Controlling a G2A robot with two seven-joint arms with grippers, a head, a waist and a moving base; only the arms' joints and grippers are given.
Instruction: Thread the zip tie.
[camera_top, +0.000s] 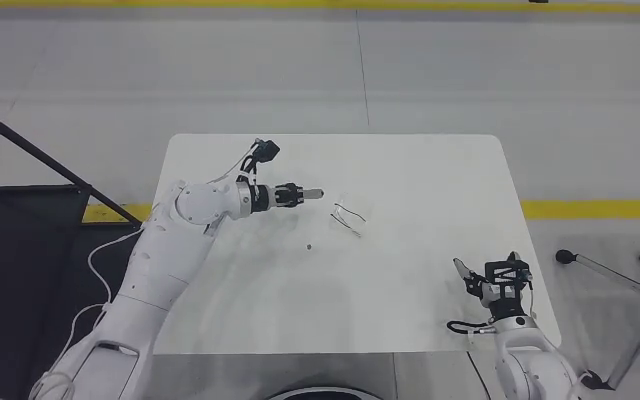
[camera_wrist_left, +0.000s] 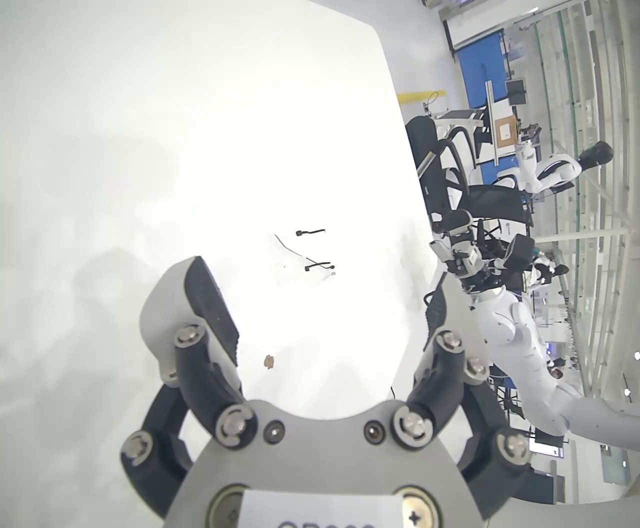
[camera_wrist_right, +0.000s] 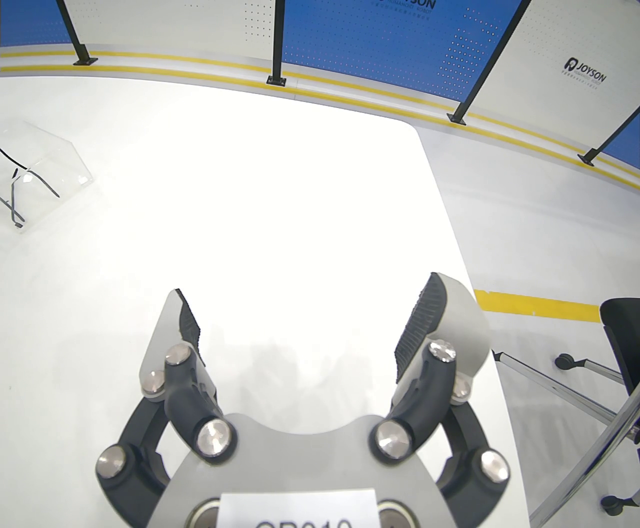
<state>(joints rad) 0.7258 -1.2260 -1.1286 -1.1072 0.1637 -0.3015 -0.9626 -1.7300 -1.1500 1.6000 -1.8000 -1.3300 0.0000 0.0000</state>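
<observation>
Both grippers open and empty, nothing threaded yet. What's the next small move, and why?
Probably ease the left gripper forward and down over the zip ties. It is open and holds nothing, and the ties lie loose on the table just ahead of it. The right gripper, also open, sits near the table's edge, well away from them.

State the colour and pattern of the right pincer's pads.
Black, finely ribbed. The pads show best in the right wrist view.
</observation>
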